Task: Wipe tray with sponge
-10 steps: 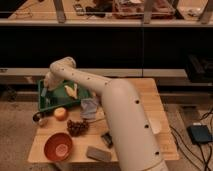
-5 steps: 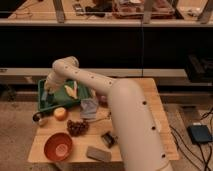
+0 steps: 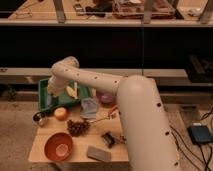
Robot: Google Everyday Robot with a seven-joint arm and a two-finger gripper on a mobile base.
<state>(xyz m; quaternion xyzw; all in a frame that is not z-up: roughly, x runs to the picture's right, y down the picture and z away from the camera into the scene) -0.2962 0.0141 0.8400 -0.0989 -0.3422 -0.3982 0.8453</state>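
The green tray (image 3: 44, 103) sits at the back left of the wooden table. A yellow sponge (image 3: 72, 91) lies in it, toward its right side. My white arm reaches from the lower right across the table and bends down toward the tray. The gripper (image 3: 53, 95) is well above the tray's left half, just left of the sponge. The wrist hides much of it. It is not touching the sponge.
An orange bowl (image 3: 59, 146), a grey block (image 3: 98, 153), dark grapes (image 3: 78, 127), an orange fruit (image 3: 60, 113), a small metal cup (image 3: 40, 118), a pale crumpled item (image 3: 90, 106) and a black object (image 3: 107, 137) lie on the table (image 3: 40, 152). A dark counter runs behind.
The arm's bend has shifted slightly to the right over the tray. The sponge and the other objects have stayed where they were.
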